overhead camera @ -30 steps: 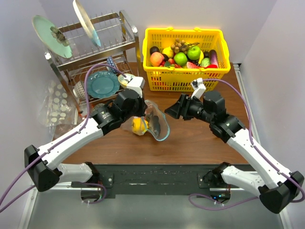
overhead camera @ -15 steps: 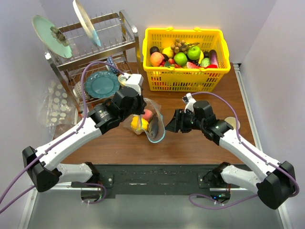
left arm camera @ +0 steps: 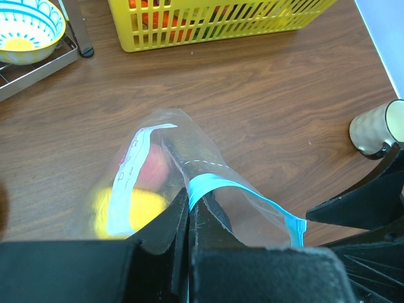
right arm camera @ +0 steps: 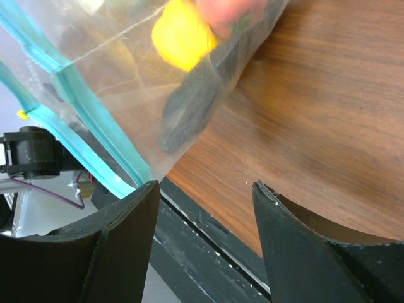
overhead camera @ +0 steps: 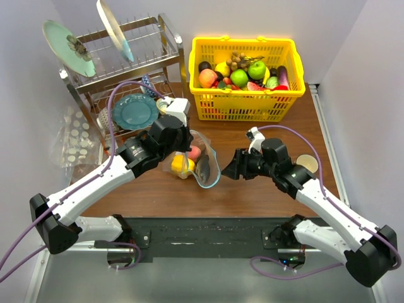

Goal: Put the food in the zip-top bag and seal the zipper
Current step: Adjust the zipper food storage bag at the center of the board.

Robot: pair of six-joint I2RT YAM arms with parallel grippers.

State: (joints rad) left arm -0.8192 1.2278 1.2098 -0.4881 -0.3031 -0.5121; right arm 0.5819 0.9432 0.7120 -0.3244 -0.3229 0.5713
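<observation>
The clear zip-top bag (overhead camera: 203, 163) hangs open at the table's middle, with its teal zipper (overhead camera: 215, 179) curving along the mouth. My left gripper (left arm camera: 188, 209) is shut on the zipper strip (left arm camera: 208, 184) and holds the bag up. Food lies inside: a yellow piece (overhead camera: 181, 165), a peach piece (overhead camera: 196, 153) and a dark piece (overhead camera: 205, 168). My right gripper (overhead camera: 231, 170) stands open just right of the bag's mouth, with nothing between its fingers. In the right wrist view the zipper (right arm camera: 95, 123) ends at my left fingertip (right arm camera: 142, 192), and the yellow piece (right arm camera: 183, 35) shows through the plastic.
A yellow basket (overhead camera: 243, 113) of more fruit and vegetables stands at the back. A metal dish rack (overhead camera: 120, 76) with plates is at the back left, with a bowl (left arm camera: 25, 28) on its low shelf. A cup (overhead camera: 307, 163) stands right of my right arm. Dotted crinkled plastic (overhead camera: 76, 142) lies far left.
My right gripper has come down and toward the bag's mouth, then eased back slightly. A peach piece now lies in the bag. The left gripper kept its hold.
</observation>
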